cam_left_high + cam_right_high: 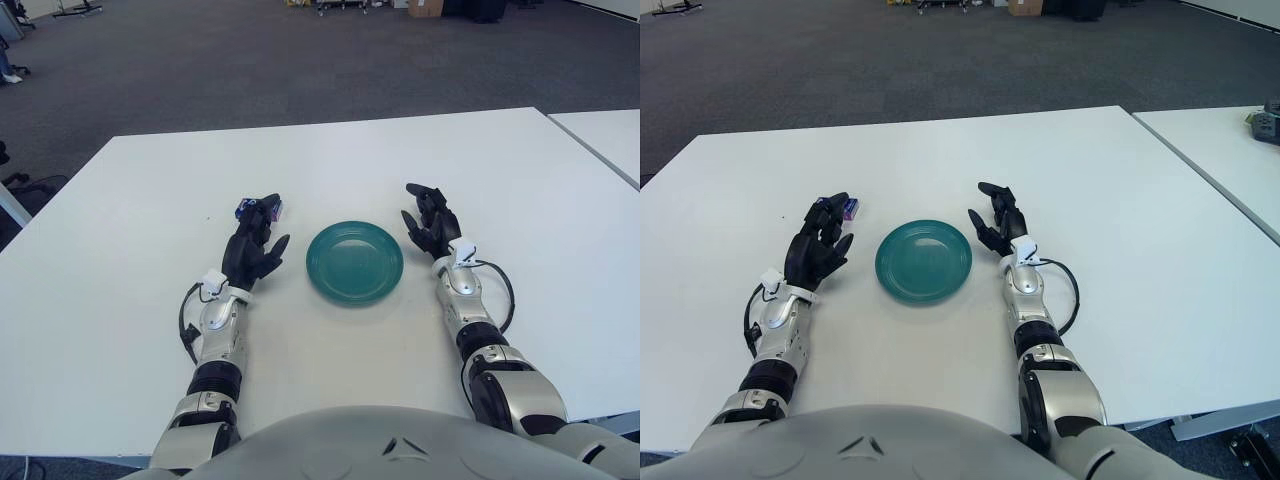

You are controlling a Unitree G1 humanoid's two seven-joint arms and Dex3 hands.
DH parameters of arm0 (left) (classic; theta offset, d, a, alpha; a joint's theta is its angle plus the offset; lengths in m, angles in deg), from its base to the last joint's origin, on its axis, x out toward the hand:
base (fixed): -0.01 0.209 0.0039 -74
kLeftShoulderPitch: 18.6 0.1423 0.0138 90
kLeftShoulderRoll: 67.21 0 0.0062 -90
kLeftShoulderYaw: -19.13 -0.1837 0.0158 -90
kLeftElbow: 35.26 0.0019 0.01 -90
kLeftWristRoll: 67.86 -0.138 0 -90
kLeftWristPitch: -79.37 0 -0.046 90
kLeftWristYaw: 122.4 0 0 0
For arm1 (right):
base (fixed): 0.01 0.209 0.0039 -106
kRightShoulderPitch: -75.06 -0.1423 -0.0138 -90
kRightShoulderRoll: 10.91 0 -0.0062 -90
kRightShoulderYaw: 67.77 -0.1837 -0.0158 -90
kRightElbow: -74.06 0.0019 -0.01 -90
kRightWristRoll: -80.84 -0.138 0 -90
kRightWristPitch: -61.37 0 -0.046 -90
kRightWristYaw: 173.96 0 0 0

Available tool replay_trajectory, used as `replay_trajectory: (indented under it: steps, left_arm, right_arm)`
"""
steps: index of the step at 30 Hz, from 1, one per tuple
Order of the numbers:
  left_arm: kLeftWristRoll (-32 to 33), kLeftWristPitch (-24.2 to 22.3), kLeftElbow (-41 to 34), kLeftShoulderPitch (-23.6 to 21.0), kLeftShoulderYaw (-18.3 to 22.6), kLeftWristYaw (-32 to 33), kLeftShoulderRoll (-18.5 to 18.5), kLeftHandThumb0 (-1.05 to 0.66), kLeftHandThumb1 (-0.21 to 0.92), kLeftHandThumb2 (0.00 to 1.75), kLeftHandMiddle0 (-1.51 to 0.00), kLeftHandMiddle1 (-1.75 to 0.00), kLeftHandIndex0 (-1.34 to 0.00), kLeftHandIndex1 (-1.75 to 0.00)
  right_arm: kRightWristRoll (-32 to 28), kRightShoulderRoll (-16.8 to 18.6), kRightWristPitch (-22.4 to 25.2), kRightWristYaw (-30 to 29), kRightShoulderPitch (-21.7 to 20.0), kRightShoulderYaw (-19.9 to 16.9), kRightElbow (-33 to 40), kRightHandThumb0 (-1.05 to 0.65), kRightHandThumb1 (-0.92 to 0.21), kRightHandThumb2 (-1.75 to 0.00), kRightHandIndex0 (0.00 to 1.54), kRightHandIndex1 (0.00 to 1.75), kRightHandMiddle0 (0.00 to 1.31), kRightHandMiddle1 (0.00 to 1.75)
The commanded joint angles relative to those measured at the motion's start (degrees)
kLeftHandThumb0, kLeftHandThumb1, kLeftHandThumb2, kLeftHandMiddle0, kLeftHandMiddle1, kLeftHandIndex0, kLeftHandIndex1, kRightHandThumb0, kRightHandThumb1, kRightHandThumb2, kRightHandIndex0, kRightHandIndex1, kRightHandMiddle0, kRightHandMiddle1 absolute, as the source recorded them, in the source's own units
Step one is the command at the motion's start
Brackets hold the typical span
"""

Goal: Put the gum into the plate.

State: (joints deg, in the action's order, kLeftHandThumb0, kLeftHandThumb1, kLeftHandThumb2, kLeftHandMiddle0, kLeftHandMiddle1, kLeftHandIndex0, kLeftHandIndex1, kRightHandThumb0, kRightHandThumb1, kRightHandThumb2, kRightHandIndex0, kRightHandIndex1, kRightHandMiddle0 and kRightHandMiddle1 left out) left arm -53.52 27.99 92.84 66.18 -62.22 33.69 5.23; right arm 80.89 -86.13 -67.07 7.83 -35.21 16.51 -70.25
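Observation:
A teal round plate (355, 262) sits on the white table, between my two hands. The gum (274, 208), a small blue and purple pack, lies left of the plate and a little farther back. My left hand (254, 244) is spread open just in front of the gum, its fingertips reaching the pack and partly covering it. I cannot tell whether they touch it. My right hand (428, 222) shows open to the right of the plate, holding nothing.
The white table (120, 260) spreads wide on all sides. A second white table (1230, 160) stands to the right across a narrow gap. Beyond the far edge is dark carpet with chairs and boxes far off.

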Motion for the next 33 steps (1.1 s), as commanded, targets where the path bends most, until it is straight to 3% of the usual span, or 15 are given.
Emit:
replay_trajectory:
  steps: [1,17,20,27,33]
  left_arm:
    - [0.61,-0.36,1.96,2.76,0.07,-0.09,-1.10,-0.91,0.90,0.18,0.00,0.00,0.00,-0.27]
    - [-1.40,0.22,0.66,1.59,0.80,4.06,-1.28,-0.95,0.92,0.24,0.00,0.00,0.00,-0.25]
    - [-4.45,-1.58,-5.60,-0.85,1.21,8.55,0.70,-0.93,0.92,0.25,-0.02,-0.01,0.00,-0.28]
    - [-12.66,-0.82,-12.87,-1.34,0.97,15.92,3.17,-0.93,0.92,0.23,-0.05,-0.01,0.00,-0.29]
    - [-19.00,0.90,-12.62,-4.72,0.66,19.95,7.53,-0.96,0.92,0.26,-0.05,-0.01,0.00,-0.27]
  right_arm:
    - [-1.13,0.77,0.71,0.43,2.79,-0.54,-2.85,-0.84,-0.92,-0.23,0.24,0.03,0.00,0.71]
    - [-2.06,0.72,1.09,1.78,2.23,-1.36,-4.22,-0.85,-0.92,-0.13,0.24,0.00,0.00,0.59]
    - [-2.23,0.66,1.07,1.99,2.16,-1.61,-4.75,-0.86,-0.92,-0.12,0.24,0.00,0.00,0.59]
    - [-2.41,0.46,0.11,2.52,1.82,-2.22,-5.71,-0.85,-0.92,-0.11,0.26,0.01,0.00,0.60]
    - [-2.54,0.25,-0.59,2.87,1.46,-2.68,-6.51,-0.84,-0.92,-0.13,0.27,0.02,0.00,0.60]
